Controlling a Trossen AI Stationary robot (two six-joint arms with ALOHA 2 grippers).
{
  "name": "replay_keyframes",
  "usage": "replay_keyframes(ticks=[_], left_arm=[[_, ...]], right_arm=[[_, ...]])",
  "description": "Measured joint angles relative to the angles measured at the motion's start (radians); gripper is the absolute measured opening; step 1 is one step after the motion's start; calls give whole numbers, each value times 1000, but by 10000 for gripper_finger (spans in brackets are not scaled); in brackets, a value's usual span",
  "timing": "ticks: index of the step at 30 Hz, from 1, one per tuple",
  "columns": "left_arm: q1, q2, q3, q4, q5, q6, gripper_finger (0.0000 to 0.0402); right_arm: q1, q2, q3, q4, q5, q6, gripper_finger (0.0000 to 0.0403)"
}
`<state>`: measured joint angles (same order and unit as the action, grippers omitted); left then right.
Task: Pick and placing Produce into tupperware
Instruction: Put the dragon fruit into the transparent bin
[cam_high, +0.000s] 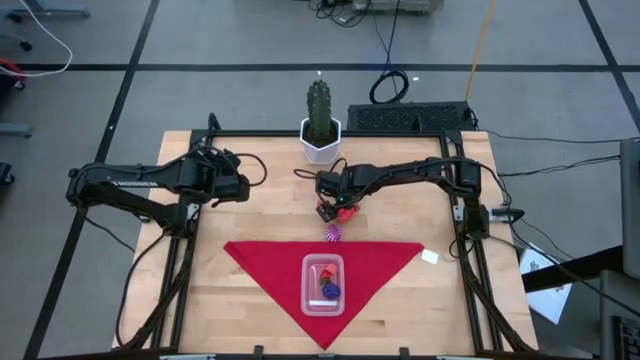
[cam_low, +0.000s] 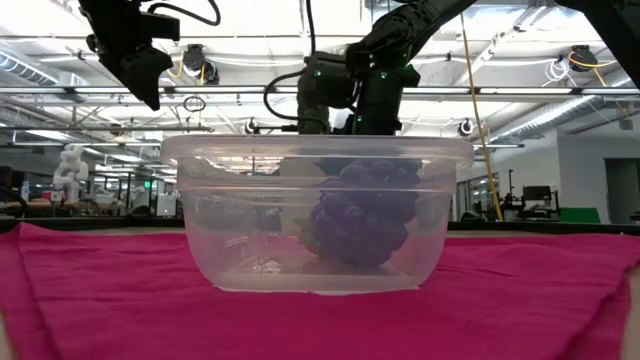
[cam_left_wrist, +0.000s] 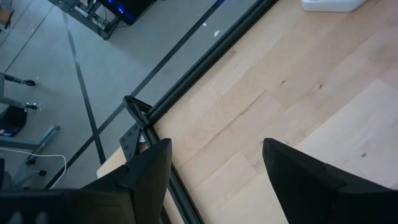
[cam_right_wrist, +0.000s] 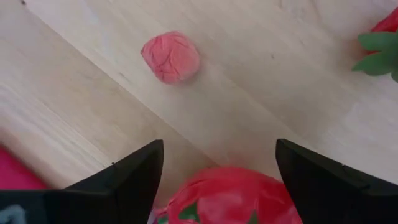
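The clear tupperware (cam_high: 323, 284) (cam_low: 315, 220) stands on a red triangular cloth (cam_high: 260, 255) near the table's front edge. It holds a dark purple piece (cam_low: 365, 215) and a red one (cam_high: 324, 271). My right gripper (cam_high: 328, 207) (cam_right_wrist: 219, 162) hangs open at mid-table, pointing down, its fingers on either side of a red produce piece with green on it (cam_right_wrist: 230, 196); whether they touch it does not show. A pink ball (cam_right_wrist: 171, 57) and a red piece with green leaves (cam_right_wrist: 379, 43) lie beyond. A purple-white striped piece (cam_high: 333, 234) lies by the cloth's far edge. My left gripper (cam_high: 240, 185) (cam_left_wrist: 214, 168) waits open above the far left.
A tall green cactus in a white pot (cam_high: 320, 125) stands at the table's far edge, just behind my right gripper. A small white tag (cam_high: 430, 257) lies right of the cloth. Black frame rails (cam_high: 470, 250) run along the table's sides.
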<state>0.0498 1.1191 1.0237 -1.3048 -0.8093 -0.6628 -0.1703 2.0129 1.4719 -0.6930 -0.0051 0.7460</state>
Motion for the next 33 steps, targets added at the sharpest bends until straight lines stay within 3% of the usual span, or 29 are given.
replay_keyframes(ticks=[33], left_arm=[[0, 0, 0, 0, -4, 0, 258]], right_arm=[[-51, -2, 2, -102, -2, -23, 302]])
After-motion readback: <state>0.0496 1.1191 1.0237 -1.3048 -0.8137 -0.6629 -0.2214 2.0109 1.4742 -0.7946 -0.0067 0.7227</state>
